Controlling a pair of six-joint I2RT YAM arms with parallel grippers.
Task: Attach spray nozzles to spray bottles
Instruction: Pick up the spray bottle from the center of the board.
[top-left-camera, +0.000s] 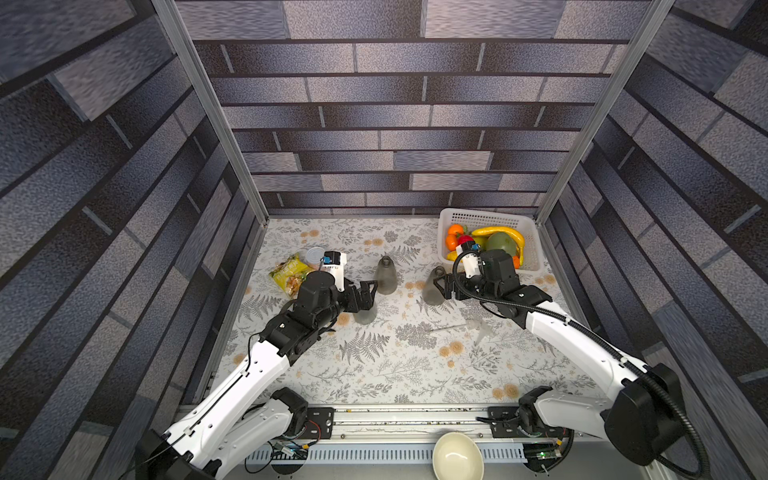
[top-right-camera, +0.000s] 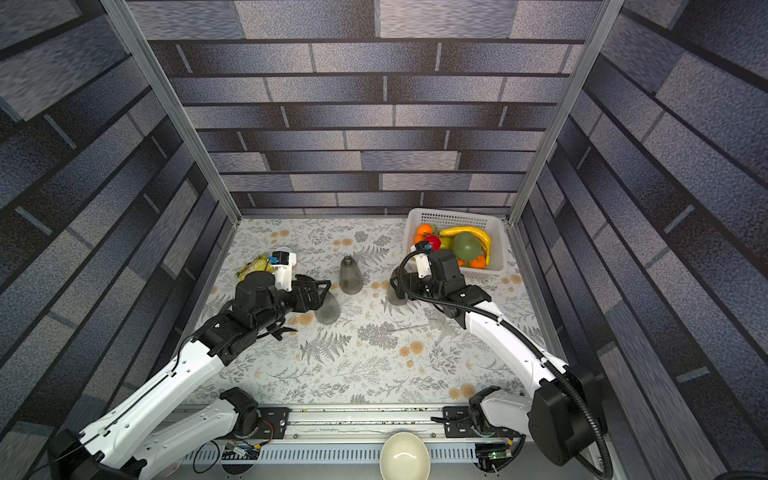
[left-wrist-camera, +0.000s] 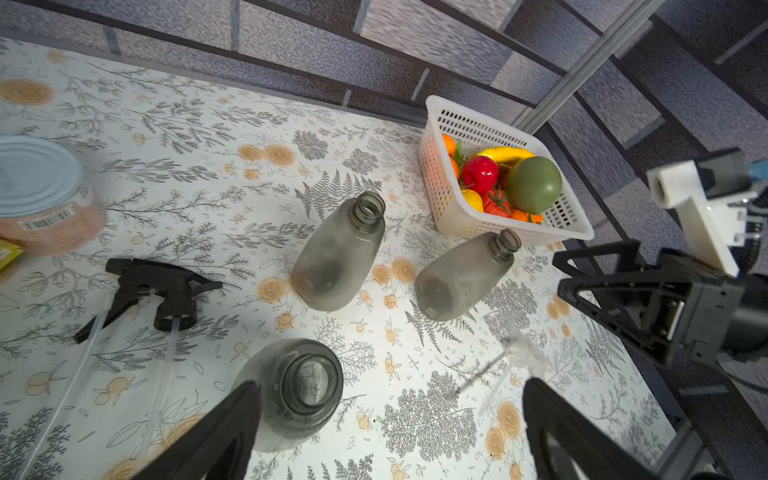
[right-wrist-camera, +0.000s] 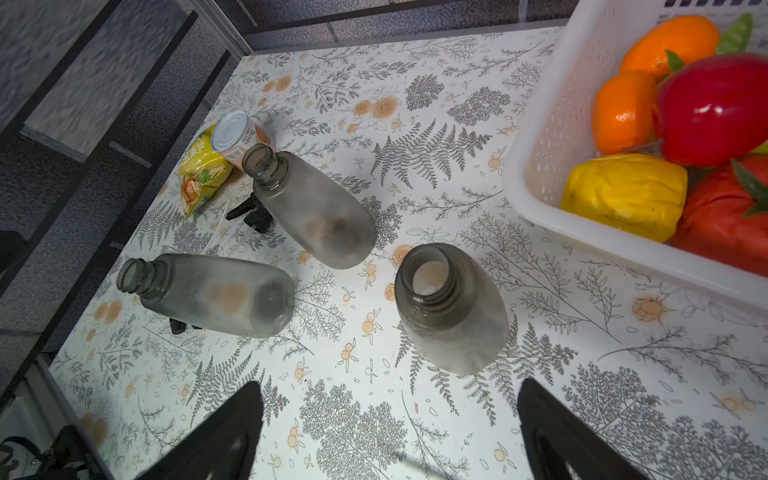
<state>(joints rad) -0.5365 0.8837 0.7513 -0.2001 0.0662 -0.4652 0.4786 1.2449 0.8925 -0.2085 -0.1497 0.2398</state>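
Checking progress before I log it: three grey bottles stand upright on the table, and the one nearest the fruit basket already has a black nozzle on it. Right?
Not quite. The bottle nearest the fruit basket has no nozzle: the right wrist view shows its neck bare and open. The rest holds: three grey bottles stand upright on the table.

On the floral table (top-left-camera: 374, 365), a white basket (top-left-camera: 486, 217) sits at 1 o'clock, holding a banana (top-left-camera: 503, 232), oranges (top-left-camera: 455, 229), a red apple (top-left-camera: 466, 240) and a green fruit (top-left-camera: 500, 244). A can (top-left-camera: 315, 254) stands at 10 o'clock, with a yellow snack bag (top-left-camera: 289, 276) just beside it. A cream bowl (top-left-camera: 457, 457) sits at 6 o'clock, off the table's front edge.
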